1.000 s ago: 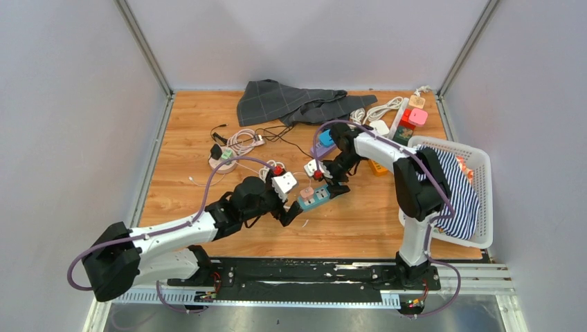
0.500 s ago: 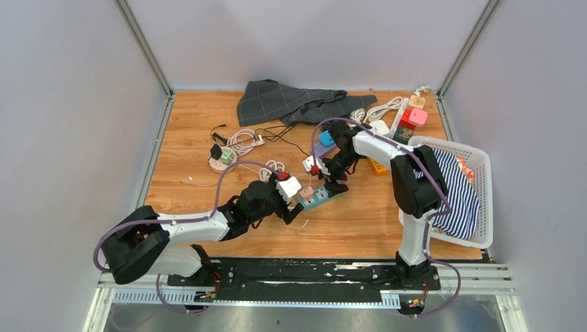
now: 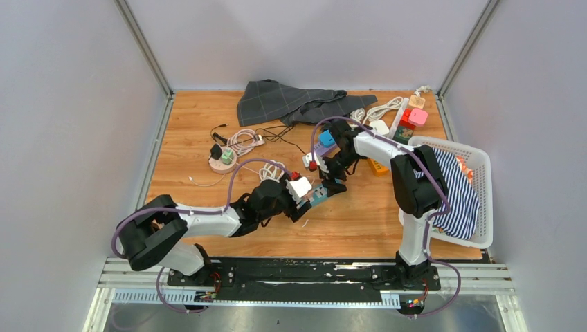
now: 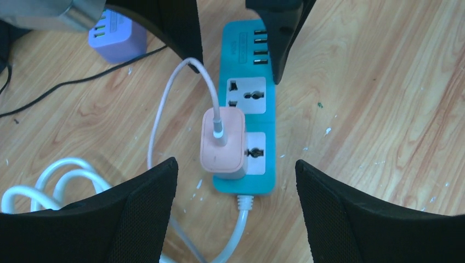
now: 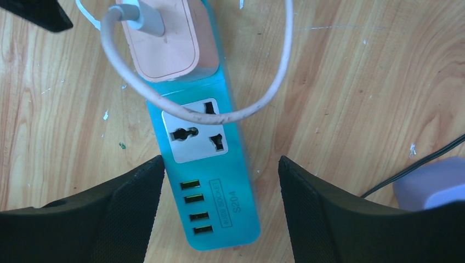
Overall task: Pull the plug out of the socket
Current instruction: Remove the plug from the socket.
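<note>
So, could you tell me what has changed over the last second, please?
The left arm reached forward and right, bringing the left fingers, open, to either side of the pink plug; nothing was gripped. The right fingers, open astride the teal strip, barely moved. The plug stayed in its socket; strip, basket and cloth kept their places.

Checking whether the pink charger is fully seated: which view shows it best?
Left wrist: the pink charger shows whole, plugged into the teal power strip, its cable on top. The right wrist view cuts it off at the frame's upper edge. From the top external view the left arm covers it.
</note>
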Action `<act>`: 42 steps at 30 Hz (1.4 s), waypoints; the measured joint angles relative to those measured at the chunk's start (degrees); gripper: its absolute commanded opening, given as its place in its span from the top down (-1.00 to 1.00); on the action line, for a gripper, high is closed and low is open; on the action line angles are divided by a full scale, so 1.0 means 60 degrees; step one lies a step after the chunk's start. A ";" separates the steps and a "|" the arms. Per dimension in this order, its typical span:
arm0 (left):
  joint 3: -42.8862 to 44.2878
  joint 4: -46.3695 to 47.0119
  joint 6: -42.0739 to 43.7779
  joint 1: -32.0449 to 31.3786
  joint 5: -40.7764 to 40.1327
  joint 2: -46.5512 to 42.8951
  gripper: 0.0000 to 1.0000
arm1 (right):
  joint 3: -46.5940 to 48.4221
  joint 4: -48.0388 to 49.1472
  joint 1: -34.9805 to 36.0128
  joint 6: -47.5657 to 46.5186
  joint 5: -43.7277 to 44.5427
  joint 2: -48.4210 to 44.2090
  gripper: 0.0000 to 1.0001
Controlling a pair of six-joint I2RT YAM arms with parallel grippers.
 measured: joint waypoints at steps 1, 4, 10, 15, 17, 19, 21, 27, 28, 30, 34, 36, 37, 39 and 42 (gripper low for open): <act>0.0091 0.0011 -0.0007 -0.0015 0.0051 0.0095 -0.53 | 0.0000 0.0025 -0.0004 0.0058 0.0000 -0.0004 -0.55; 0.0266 0.0117 -0.0051 -0.0018 0.0142 0.0353 -0.49 | 0.0000 0.0080 -0.0011 0.0149 0.0000 -0.0004 -0.55; 0.0270 0.0306 -0.0124 -0.0018 0.0015 0.0506 -0.52 | 0.0000 0.0142 -0.0066 0.0324 0.0000 0.0000 -0.55; 0.0018 0.0353 -0.0117 -0.0018 -0.0262 -0.0350 -0.55 | -0.0011 0.0160 -0.0157 0.0408 0.0004 0.0000 -0.55; -0.0007 0.0448 -0.0127 -0.0018 -0.0284 -0.0630 -0.54 | -0.0018 0.0164 -0.0171 0.0433 0.0011 0.0000 -0.55; -0.0029 0.0634 -0.0197 -0.0018 -0.0259 -0.0692 -0.53 | -0.0022 0.0175 -0.0171 0.0463 0.0011 0.0000 -0.55; -0.0120 0.0758 -0.0291 -0.0018 -0.0193 -0.0659 -0.50 | -0.0022 0.0178 -0.0171 0.0488 0.0011 0.0000 -0.55; -0.0262 0.0929 -0.0430 -0.0018 -0.0025 -0.0357 -0.47 | -0.0040 0.0197 -0.0175 0.0583 0.0018 0.0007 -0.55; -0.0262 0.0947 -0.0408 -0.0018 -0.0025 -0.0302 -0.46 | -0.0058 0.0211 -0.0175 0.0601 0.0022 0.0011 -0.55; -0.0255 0.1020 -0.0353 -0.0018 -0.0025 -0.0124 -0.42 | -0.0091 0.0226 -0.0175 0.0616 0.0033 0.0036 -0.55; -0.0171 0.1082 -0.0219 -0.0018 -0.0062 0.0423 -0.33 | -0.0182 0.0233 -0.0175 0.0648 0.0080 0.0091 -0.54; -0.0087 0.1082 -0.0171 -0.0018 -0.0120 0.0667 -0.28 | -0.0200 0.0233 -0.0175 0.0659 0.0091 0.0095 -0.54; -0.0040 0.1082 -0.0146 -0.0018 -0.0160 0.0769 -0.26 | -0.0211 0.0240 -0.0178 0.0678 0.0095 0.0095 -0.54; 0.0026 0.1093 -0.0106 -0.0018 -0.0226 0.0914 -0.24 | -0.0226 0.0251 -0.0200 0.0692 0.0098 0.0095 -0.54; 0.0113 0.1115 -0.0040 -0.0018 -0.0324 0.1045 -0.16 | -0.0237 0.0266 -0.0240 0.0729 0.0109 0.0098 -0.54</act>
